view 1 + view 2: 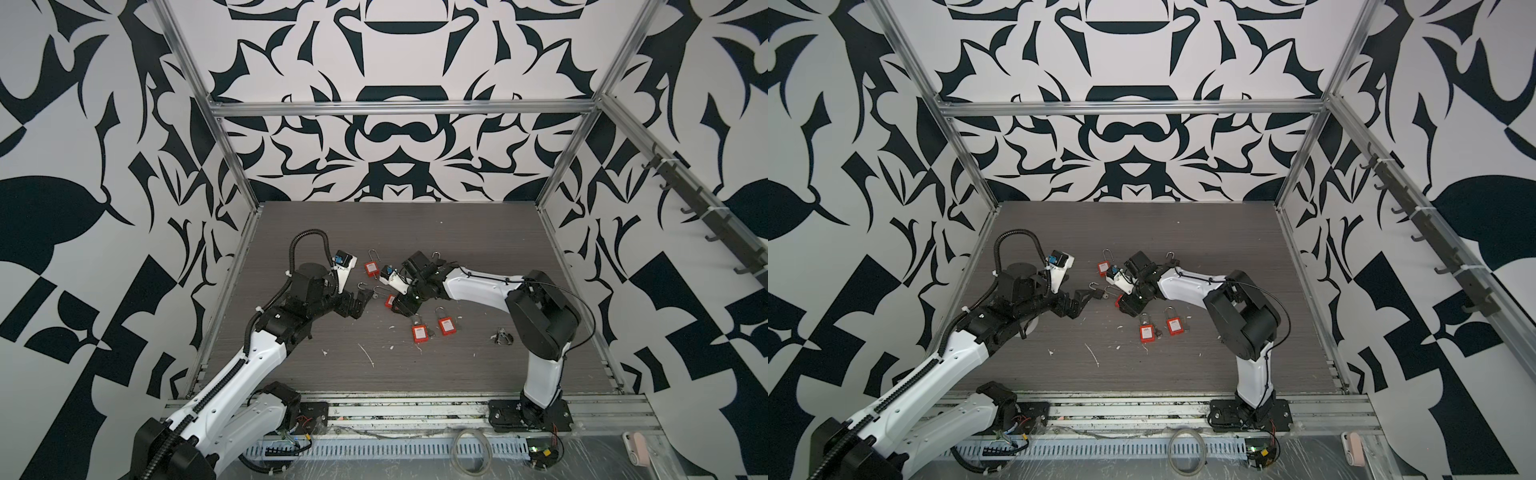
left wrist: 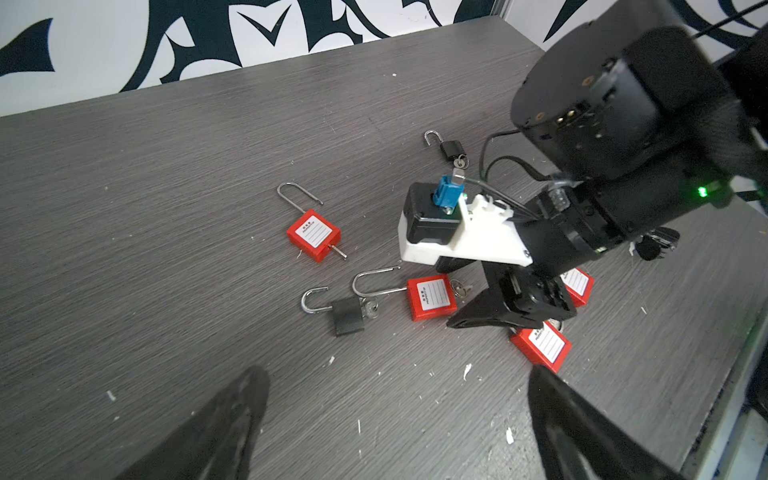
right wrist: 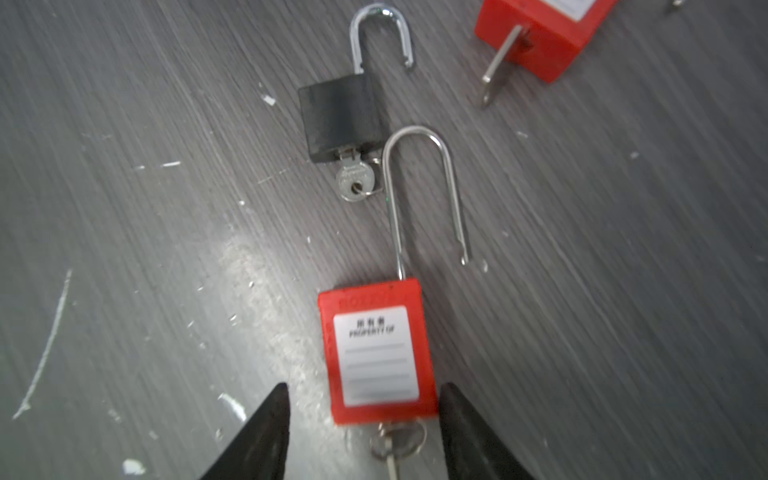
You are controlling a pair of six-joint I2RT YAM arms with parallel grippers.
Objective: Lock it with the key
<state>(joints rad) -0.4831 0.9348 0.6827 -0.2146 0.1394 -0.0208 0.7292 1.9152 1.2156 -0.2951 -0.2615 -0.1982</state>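
A red padlock (image 3: 376,353) with a white label lies flat on the table, its long shackle (image 3: 419,195) sprung open. Its key (image 3: 392,446) sticks out of the bottom end on a ring. My right gripper (image 3: 365,390) stands open astride the lock's key end: one fingertip (image 3: 451,399) is at the lock's corner, the other is apart from it. In both top views the same lock (image 1: 390,300) (image 1: 1120,300) peeks out beside the right gripper (image 1: 399,305). My left gripper (image 2: 397,374) (image 1: 361,301) hovers open and empty to the left.
A black padlock (image 3: 340,116) with open shackle and key lies just beyond the red one. Another red padlock (image 1: 370,267) lies farther back, two more (image 1: 419,332) (image 1: 445,325) nearer the front. A second black padlock (image 2: 451,148) sits behind the right arm. A loose metal bunch (image 1: 503,336) lies at the right.
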